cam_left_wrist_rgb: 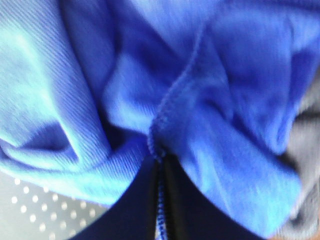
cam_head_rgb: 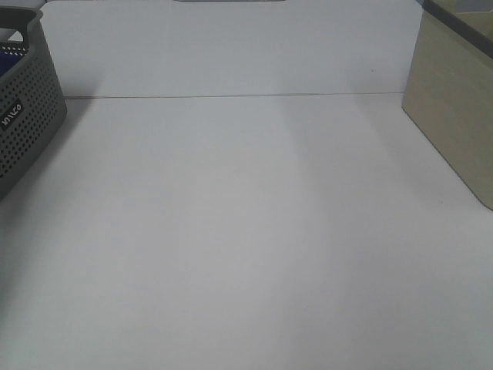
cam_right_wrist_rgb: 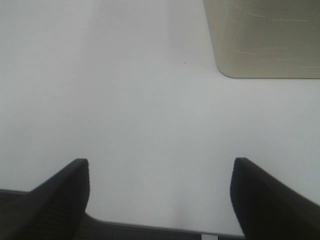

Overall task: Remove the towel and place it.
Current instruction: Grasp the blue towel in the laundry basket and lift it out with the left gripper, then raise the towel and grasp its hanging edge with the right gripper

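Note:
The royal-blue plush towel (cam_left_wrist_rgb: 200,75) fills the left wrist view, bunched in folds with a stitched hem running down its middle. My left gripper (cam_left_wrist_rgb: 160,167) is shut on the towel, the hem pinched between its two dark fingers (cam_left_wrist_rgb: 132,210). In the exterior high view only a sliver of the towel (cam_head_rgb: 9,58) shows inside the grey perforated basket (cam_head_rgb: 27,116) at the far left edge; neither gripper shows there. My right gripper (cam_right_wrist_rgb: 160,180) is open and empty above the white table (cam_right_wrist_rgb: 125,90). The towel's white tag is hidden.
The basket's dotted grey wall (cam_left_wrist_rgb: 35,210) shows under the towel in the left wrist view. A beige box (cam_head_rgb: 454,100) stands at the right side of the white table (cam_head_rgb: 246,231); it also shows in the right wrist view (cam_right_wrist_rgb: 265,35).

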Available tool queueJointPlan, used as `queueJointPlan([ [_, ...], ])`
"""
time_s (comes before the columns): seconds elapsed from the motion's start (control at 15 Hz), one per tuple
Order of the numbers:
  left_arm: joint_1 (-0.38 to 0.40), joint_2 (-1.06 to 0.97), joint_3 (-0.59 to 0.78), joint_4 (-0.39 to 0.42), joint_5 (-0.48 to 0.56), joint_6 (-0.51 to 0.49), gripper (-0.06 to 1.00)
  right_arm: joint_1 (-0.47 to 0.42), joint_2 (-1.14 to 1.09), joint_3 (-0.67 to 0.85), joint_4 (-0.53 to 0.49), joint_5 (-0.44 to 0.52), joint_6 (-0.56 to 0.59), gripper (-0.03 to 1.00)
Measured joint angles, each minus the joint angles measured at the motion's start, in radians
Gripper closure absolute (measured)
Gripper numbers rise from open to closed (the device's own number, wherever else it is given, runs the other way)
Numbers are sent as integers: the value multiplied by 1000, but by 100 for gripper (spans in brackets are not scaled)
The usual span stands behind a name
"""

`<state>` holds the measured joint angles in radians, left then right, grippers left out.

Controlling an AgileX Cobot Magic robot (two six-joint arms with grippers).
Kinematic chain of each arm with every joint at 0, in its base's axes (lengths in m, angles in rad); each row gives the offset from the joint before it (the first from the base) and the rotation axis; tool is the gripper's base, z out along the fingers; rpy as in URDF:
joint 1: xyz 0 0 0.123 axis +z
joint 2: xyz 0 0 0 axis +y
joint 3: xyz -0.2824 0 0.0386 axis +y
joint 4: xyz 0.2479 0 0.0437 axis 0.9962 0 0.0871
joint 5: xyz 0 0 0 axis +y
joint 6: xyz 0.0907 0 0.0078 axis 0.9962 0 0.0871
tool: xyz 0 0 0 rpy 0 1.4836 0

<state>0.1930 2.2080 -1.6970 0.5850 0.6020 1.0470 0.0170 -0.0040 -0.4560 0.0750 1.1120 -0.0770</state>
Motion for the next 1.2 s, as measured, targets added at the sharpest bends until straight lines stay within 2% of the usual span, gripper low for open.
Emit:
queueJointPlan([
  [0.27, -10, -51, 0, 14, 101, -30, 94, 0, 0, 0, 0, 0, 0, 21],
  [0.47, -35, -206, 0, -10, 144, -113, 94, 0, 0, 0, 0, 0, 0, 21],
  [0.67, -35, -320, 0, -78, 158, -132, 94, 0, 0, 0, 0, 0, 0, 21],
  [0.87, -35, -451, 0, -205, 164, -204, 94, 0, 0, 0, 0, 0, 0, 21],
  [1.0, -35, -536, 0, -234, 164, -260, 94, 0, 0, 0, 0, 0, 0, 21],
  [1.2, -35, -673, 0, -267, 166, -284, 94, 0, 0, 0, 0, 0, 0, 21],
])
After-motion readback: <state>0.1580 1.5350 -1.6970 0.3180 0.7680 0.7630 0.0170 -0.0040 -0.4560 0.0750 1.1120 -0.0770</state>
